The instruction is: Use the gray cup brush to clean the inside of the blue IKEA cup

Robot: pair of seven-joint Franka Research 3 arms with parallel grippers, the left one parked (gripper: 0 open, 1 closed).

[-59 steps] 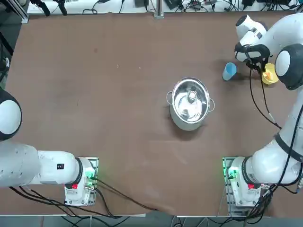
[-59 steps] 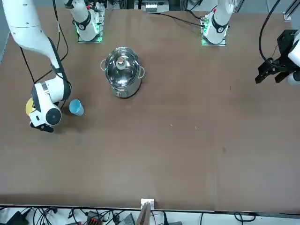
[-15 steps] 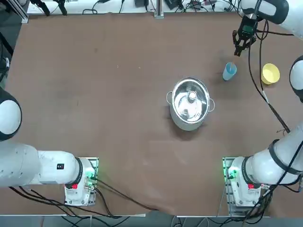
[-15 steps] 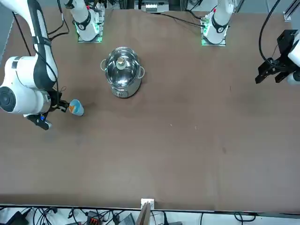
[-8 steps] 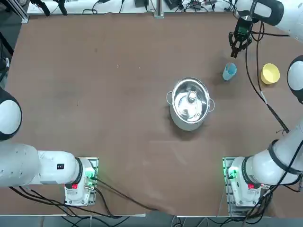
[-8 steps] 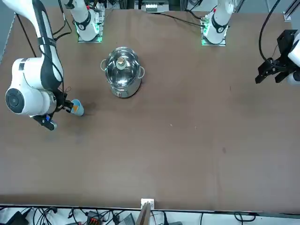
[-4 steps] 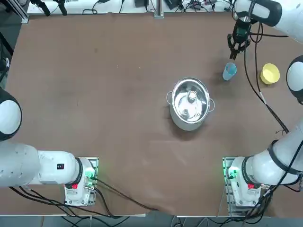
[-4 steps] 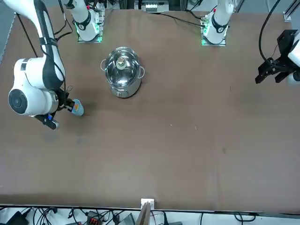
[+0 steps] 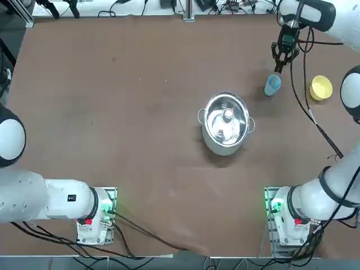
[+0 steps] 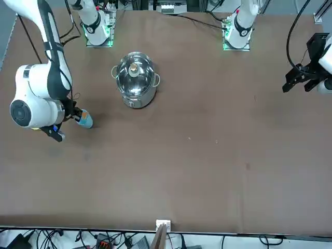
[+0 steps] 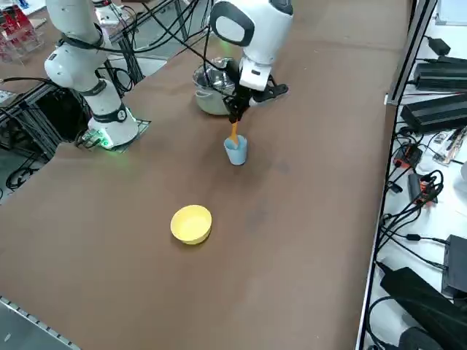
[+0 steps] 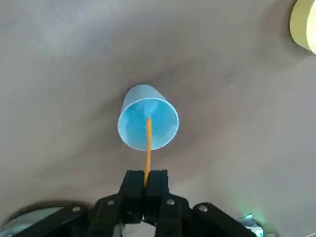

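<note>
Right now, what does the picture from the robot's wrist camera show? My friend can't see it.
The right claw is shut on a thin orange brush, holding it upright so its tip dips into the open mouth of a small blue cup standing on the brown table. The edge of a yellow bowl peeks in at one corner.

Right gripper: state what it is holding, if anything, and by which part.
The right gripper is shut on the gray cup brush, gripping it by its upper end. The stick's lower end reaches down into the blue IKEA cup.
</note>
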